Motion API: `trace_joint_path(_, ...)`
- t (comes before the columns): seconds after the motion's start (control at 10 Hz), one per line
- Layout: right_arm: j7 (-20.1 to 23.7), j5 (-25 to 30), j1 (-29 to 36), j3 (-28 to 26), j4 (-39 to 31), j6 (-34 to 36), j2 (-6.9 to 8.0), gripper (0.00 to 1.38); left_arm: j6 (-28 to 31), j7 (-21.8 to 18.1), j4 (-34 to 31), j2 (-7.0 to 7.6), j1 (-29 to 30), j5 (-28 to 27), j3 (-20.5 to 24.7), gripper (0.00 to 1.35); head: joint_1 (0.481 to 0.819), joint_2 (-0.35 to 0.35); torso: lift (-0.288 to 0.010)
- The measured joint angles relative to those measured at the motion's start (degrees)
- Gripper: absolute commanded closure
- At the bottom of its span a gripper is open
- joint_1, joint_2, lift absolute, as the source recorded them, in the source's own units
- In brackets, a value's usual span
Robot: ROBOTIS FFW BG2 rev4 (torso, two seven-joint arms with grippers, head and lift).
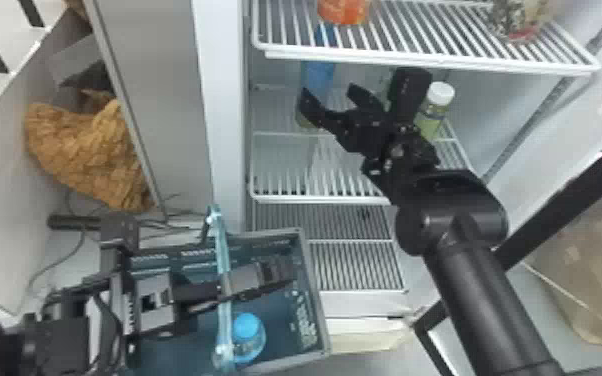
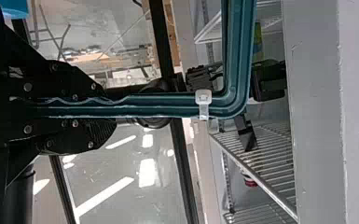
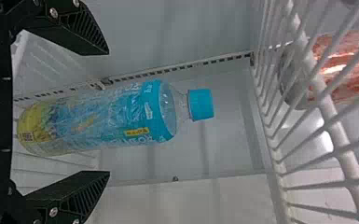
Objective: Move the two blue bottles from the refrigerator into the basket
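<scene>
Pinching the handle [image 2: 158, 106], the left gripper [image 2: 98, 112] was probably just steadying the basket [image 1: 313, 285], first blue bottle [image 1: 247, 332] already inside. The right gripper [image 3: 108, 112] had its fingers spread toward the other blue bottle [image 3: 135, 116], upright on the fridge shelf [image 1: 315, 200], I guess leaving grabbing room.

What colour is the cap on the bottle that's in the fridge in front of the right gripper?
Blue cap, clearest in the right wrist view.
</scene>
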Motion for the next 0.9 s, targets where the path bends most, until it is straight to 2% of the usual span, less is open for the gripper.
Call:
trace_joint_path(0.6,-3.45,0.80,-7.49,4.48,8.33,0.98,0.03,0.16,0.00,0.00,0.00,0.41,-1.18,0.00,-0.32,1.20,0.695,-0.112,-0.220)
trace_joint_path(0.7,-3.77,0.67,-8.52,4.99,9.51,1.63,0.07,0.25,0.00,0.00,0.00,0.43,-1.38,0.00,-0.42,1.20,0.695,-0.110,-0.220)
trace_joint_path(0.8,-4.00,0.66,-9.26,5.35,10.60,2.06,0.09,0.49,0.00,0.00,0.01,0.44,-1.53,-0.01,-0.48,1.20,0.695,-0.109,-0.220)
trace_joint_path(0.9,-4.33,0.62,-9.60,5.42,11.37,2.47,0.09,0.85,0.00,0.00,0.04,0.49,-1.58,-0.01,-0.54,1.20,0.695,-0.111,-0.220)
